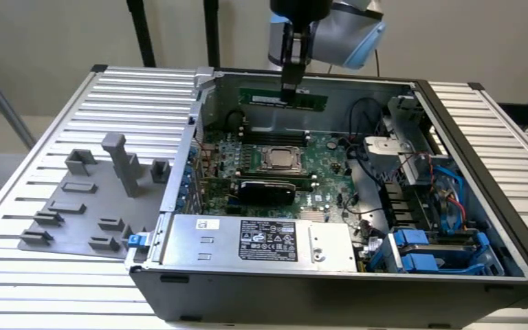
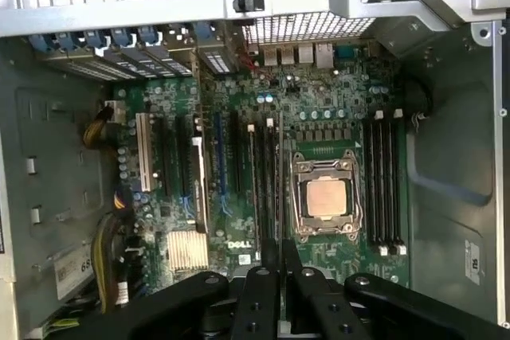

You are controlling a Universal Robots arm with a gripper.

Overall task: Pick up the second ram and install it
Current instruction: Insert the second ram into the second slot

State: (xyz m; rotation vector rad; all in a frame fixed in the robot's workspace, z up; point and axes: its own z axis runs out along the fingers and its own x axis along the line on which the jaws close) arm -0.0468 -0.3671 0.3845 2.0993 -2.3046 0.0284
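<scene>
The second ram is a narrow green stick hanging level above the far end of the open computer case. My gripper is shut on its middle from above, so the stick juts out to both sides of the fingers. Below it lies the green motherboard with its silver CPU socket. In the wrist view my black fingers are closed together over the motherboard, near the long black memory slots beside the CPU socket. More slots lie on the socket's other side.
A grey plate of plastic holder blocks lies on the slatted table at the exterior view's left. Inside the case sit a silver power supply at the near edge, blue drive bays and loose cables at the exterior view's right.
</scene>
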